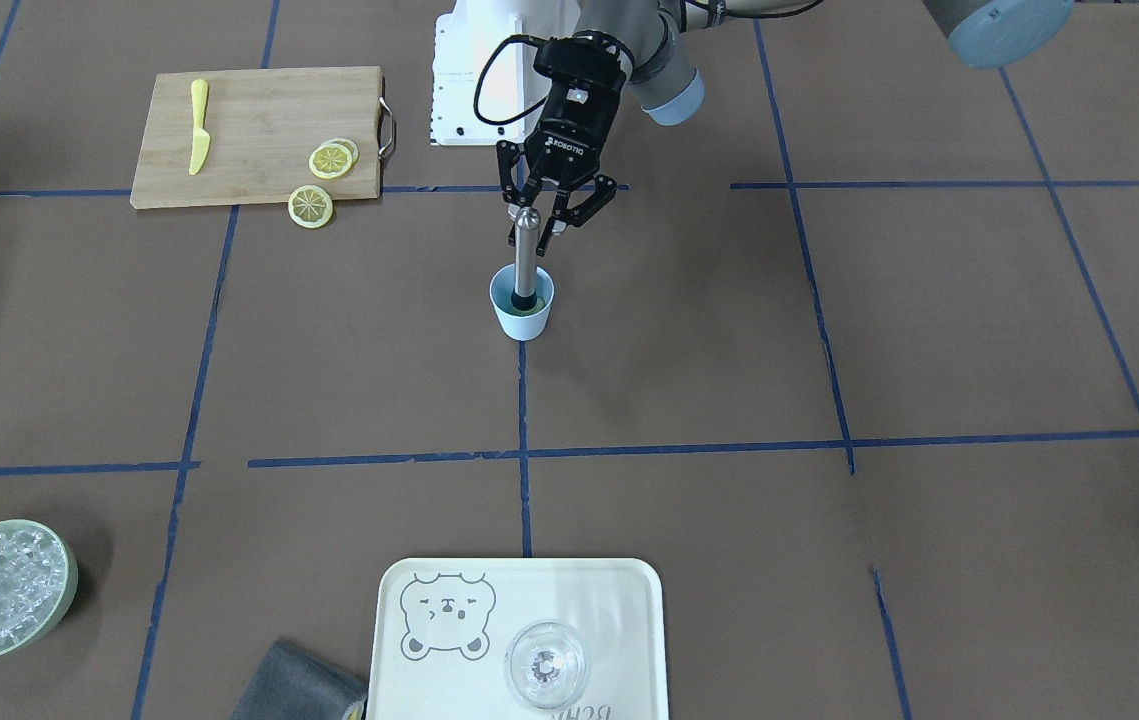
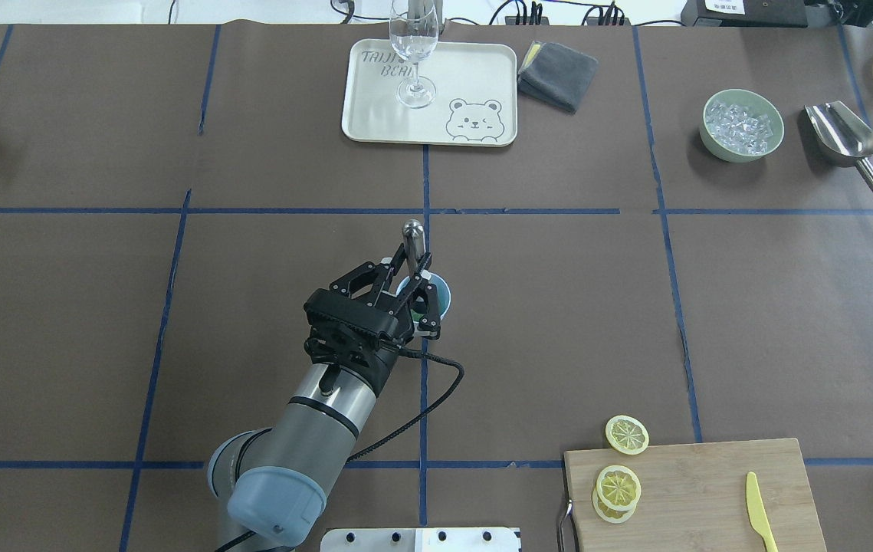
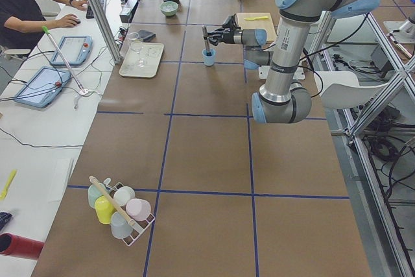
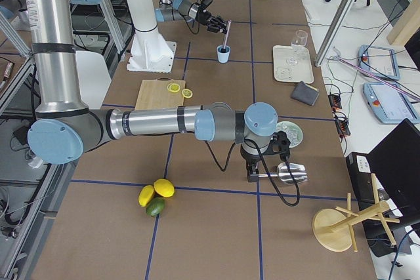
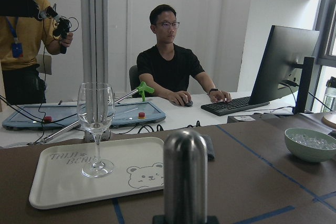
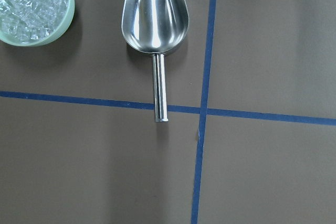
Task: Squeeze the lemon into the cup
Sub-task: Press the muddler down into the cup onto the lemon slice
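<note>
The light-blue cup [image 1: 522,305] [image 2: 442,297] stands near the table's middle with a steel muddler [image 1: 526,250] [image 2: 413,239] upright in it. My left gripper [image 1: 539,228] [image 2: 417,287] hangs just above the cup, its fingers closed on the muddler's upper end. The left wrist view shows the muddler's rounded top [image 5: 185,177] close in front. Lemon slices lie by the cutting board: two stacked on it [image 1: 331,160] [image 2: 618,487], one just off its edge [image 1: 310,206] [image 2: 627,434]. My right gripper [image 4: 262,162] hovers over a metal scoop [image 6: 155,17]; it is open.
A bamboo cutting board [image 1: 259,130] holds a yellow knife [image 1: 198,125]. A cream tray [image 2: 375,115] carries a wine glass [image 2: 413,54], with a grey cloth [image 2: 557,73] beside it. A green bowl of ice [image 2: 743,126] sits by the scoop. People sit beyond the far edge.
</note>
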`<state>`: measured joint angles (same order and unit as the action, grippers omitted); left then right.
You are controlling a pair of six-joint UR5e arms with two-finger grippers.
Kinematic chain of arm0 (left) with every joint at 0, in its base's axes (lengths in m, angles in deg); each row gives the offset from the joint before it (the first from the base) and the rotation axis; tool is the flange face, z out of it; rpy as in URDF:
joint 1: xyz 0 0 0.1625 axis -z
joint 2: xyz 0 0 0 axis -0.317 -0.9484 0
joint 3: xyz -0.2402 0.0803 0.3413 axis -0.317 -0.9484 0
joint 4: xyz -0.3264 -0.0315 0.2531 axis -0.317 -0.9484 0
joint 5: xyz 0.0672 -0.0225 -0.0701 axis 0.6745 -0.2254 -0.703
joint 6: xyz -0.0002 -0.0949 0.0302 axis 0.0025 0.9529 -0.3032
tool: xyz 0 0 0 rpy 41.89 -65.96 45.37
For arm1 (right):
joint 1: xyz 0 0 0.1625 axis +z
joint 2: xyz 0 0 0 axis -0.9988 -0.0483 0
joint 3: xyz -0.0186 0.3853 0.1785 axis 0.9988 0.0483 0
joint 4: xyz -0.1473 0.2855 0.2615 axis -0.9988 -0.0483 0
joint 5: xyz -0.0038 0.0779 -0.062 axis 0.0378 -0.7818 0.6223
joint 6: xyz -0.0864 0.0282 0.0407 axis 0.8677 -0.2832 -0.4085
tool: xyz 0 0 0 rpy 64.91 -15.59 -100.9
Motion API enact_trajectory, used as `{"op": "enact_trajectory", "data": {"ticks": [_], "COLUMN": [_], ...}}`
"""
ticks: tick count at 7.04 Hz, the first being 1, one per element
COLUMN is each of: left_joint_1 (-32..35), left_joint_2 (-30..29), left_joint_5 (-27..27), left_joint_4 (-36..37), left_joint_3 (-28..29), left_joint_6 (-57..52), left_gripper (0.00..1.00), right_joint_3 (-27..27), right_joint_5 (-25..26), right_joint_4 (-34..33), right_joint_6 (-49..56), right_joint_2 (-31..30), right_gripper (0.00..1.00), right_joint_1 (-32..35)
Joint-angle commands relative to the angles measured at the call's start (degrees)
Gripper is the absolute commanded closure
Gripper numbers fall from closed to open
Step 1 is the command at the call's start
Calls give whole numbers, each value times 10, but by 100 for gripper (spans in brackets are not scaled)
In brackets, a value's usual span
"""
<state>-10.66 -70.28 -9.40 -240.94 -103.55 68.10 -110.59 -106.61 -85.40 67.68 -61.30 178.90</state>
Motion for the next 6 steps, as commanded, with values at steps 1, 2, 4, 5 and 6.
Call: {"op": "enact_trajectory", "data": {"ticks": [1, 2, 4, 5, 6], "left_joint_1": [0, 0, -1, -1, -2], "left_joint_2": [-2, -2, -1, -1, -1], "left_joint_5": [-3, -4, -4, -4, -5], "left_joint_4": [-4, -4, -4, -5, -5], "left_joint_3": [5, 10, 18, 18, 18], "left_joint_6": [-1, 0, 0, 0, 0], "left_gripper": [100, 100, 100, 100, 100], "right_joint_3": [0, 0, 0, 0, 0], "right_joint_5": [1, 1, 1, 1, 1], "right_joint_4": [0, 1, 1, 1, 1], "right_joint_6": [1, 0, 0, 0, 0], "right_joint_2": [0, 1, 3, 4, 4], "right_gripper": [0, 0, 0, 0, 0], "right_joint_1": [0, 1, 2, 2, 2]}}
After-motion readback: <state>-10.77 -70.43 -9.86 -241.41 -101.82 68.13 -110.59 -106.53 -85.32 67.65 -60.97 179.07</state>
